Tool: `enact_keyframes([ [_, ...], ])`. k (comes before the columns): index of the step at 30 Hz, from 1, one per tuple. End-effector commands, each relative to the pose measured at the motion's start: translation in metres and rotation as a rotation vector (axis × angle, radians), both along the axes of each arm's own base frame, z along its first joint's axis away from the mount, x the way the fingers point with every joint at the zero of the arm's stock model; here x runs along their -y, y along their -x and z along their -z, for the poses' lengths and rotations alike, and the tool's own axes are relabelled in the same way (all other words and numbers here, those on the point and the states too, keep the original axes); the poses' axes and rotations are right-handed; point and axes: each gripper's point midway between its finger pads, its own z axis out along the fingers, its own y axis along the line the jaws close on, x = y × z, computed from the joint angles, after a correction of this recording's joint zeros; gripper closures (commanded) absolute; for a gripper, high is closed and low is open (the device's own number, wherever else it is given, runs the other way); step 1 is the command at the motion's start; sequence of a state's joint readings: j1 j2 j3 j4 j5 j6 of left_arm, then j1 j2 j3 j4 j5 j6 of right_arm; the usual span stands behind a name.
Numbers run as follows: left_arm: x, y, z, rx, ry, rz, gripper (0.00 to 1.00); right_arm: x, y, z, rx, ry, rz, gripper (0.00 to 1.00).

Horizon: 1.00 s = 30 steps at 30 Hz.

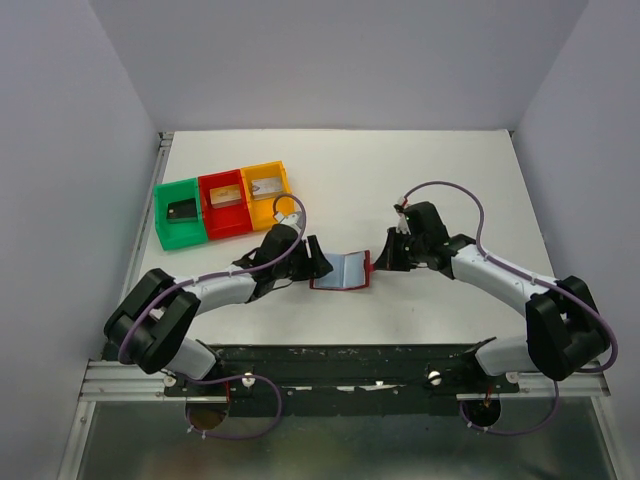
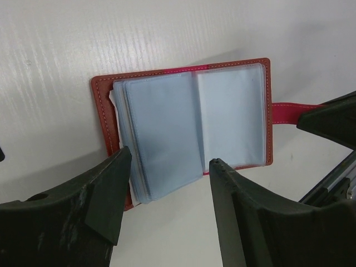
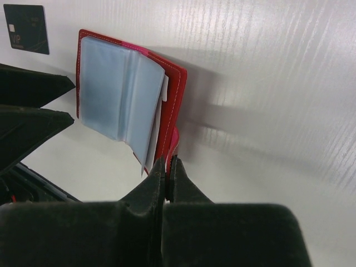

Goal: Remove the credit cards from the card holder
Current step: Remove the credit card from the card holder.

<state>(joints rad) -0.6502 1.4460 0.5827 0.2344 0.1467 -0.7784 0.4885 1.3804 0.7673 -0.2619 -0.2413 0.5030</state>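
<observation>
The card holder [image 1: 342, 270] lies open on the table between the arms, red cover down and light blue pockets [image 2: 167, 130] up. No card shows in the pockets facing me. My right gripper [image 1: 379, 262] is shut on the holder's pink snap tab [image 2: 286, 111], its fingertips [image 3: 168, 161] clear of the red cover [image 3: 175, 100]. My left gripper [image 1: 321, 264] stands open at the holder's left, its fingers [image 2: 114, 183] straddling the near edge of the pockets without touching them. One black credit card [image 3: 26, 29] lies on the table beyond the holder.
Three small trays stand at the back left: green [image 1: 172, 236] with a black card [image 1: 182, 210], red [image 1: 229, 225] with a gold card [image 1: 226, 194], yellow [image 1: 279, 172] with a silver card [image 1: 264, 186]. Grey walls close in both sides.
</observation>
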Motion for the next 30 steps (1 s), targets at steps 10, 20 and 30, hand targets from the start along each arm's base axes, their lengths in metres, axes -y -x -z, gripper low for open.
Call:
enact_keyframes([
  [10, 0.014, -0.001, -0.003, -0.006, 0.034, 0.039, 0.33, -0.006, 0.0, -0.001, 0.01, -0.035, -0.039, 1.0],
  [20, 0.023, 0.0, -0.002, -0.009, 0.05, 0.071, 0.36, -0.007, 0.002, 0.002, -0.001, -0.041, -0.051, 1.0],
  [30, 0.041, 0.005, -0.012, 0.027, 0.101, 0.167, 0.39, -0.009, 0.003, 0.005, -0.016, -0.047, -0.059, 1.0],
])
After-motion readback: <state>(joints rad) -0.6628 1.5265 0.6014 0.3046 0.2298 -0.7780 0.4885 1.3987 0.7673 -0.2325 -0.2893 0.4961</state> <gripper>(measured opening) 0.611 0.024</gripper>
